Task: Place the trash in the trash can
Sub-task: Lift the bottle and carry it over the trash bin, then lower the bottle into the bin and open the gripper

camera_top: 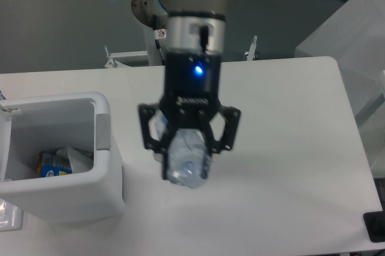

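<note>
My gripper hangs well above the table's middle, shut on a clear plastic bottle whose lower end sticks out below the fingers. The white boxy trash can stands at the left, its open top to the left of the gripper. Inside it lies a crumpled whitish wrapper beside a blue and yellow packet. The bottle's label is hidden by the gripper.
The arm's base column rises at the back of the white table. A dark object sits at the right edge. A pale covered shape stands off the table's back right corner.
</note>
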Tool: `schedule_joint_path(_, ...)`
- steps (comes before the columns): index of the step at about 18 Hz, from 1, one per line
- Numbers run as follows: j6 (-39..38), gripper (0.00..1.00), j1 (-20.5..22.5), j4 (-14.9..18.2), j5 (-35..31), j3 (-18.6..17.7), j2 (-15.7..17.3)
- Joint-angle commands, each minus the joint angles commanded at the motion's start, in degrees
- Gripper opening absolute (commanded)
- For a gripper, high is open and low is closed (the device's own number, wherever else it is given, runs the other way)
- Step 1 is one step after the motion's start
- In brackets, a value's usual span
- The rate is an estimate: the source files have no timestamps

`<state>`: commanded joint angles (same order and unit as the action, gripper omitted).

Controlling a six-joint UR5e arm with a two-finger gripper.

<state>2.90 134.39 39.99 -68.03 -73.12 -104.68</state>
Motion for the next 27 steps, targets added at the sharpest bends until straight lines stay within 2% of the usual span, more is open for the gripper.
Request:
schedule_joint_path(9, -0.1, 0.6, -7.1, 0.0, 0.0, 0.4, -0.3)
schedule_joint_path(19, -0.1, 0.6, -13.7, 0.0, -0.1, 0.1, -3.8)
schedule_joint_path(22, 0.0, 0.6, -14.7, 0.0, -0.2, -0.2, -5.3)
schedule_joint_path(27, 0.3, 0.61, -15.4, 0.0, -0.4, -2.4, -4.7)
